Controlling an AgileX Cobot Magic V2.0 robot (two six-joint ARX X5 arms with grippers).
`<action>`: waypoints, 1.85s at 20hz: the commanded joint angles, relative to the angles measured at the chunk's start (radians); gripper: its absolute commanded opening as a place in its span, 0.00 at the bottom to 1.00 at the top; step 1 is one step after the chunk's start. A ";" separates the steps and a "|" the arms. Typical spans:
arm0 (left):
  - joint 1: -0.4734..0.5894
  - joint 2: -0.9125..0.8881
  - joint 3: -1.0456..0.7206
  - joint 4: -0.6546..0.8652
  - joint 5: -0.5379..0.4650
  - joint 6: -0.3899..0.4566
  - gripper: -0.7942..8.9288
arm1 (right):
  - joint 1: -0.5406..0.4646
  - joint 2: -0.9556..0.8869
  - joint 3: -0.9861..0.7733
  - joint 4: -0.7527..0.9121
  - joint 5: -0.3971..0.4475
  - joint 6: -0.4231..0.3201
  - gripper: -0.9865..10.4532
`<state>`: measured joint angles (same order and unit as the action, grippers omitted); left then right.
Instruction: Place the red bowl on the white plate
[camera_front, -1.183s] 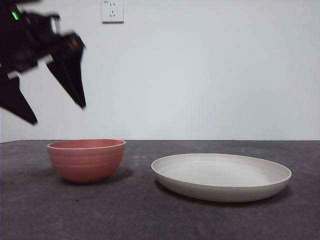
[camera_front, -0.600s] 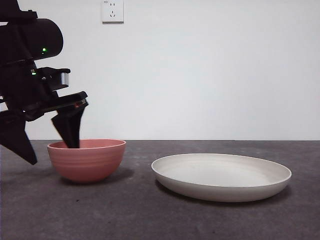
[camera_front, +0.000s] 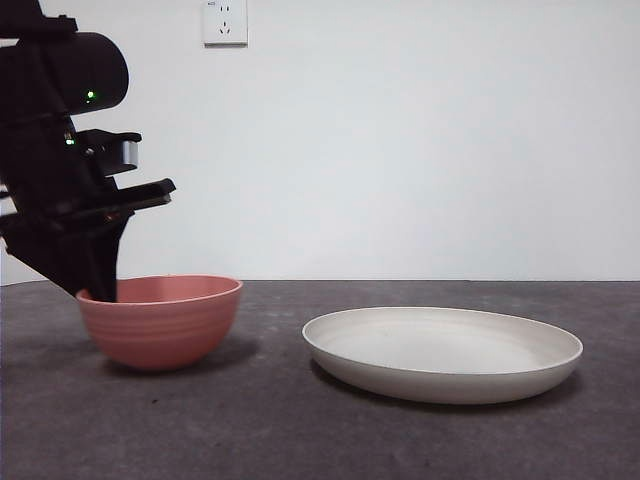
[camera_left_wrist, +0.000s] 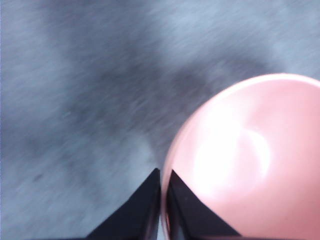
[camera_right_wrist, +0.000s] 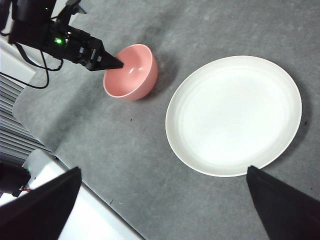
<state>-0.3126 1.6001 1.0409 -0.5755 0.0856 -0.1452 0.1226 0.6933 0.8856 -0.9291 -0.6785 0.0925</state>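
Pinching 1 red bowl (camera_front: 160, 320) rim, left gripper (camera_left_wrist: 163, 181), 1 white plate (camera_front: 443, 353) beside

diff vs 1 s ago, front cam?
The left gripper came down from above and shut on the rim of the small salmon-pink ridged bowl, which shifted slightly left and tilted. The wide off-white plate stayed put; the right gripper waits open, high above the table.

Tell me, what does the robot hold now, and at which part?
The left hand holds the red bowl by its rim, pinched between the jaws. The right hand holds nothing.
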 joint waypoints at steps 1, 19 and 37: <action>-0.027 0.017 0.089 -0.078 -0.011 0.002 0.10 | 0.002 0.004 0.017 0.007 -0.003 0.001 0.63; -0.431 0.451 0.685 -0.244 -0.008 -0.007 0.10 | 0.002 0.004 0.017 0.008 -0.003 0.004 0.63; -0.448 0.488 0.685 -0.187 -0.008 -0.036 0.40 | 0.002 0.004 0.017 0.008 -0.002 0.004 0.63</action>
<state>-0.7486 2.0598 1.6958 -0.7708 0.0769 -0.1749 0.1226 0.6933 0.8856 -0.9291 -0.6785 0.0937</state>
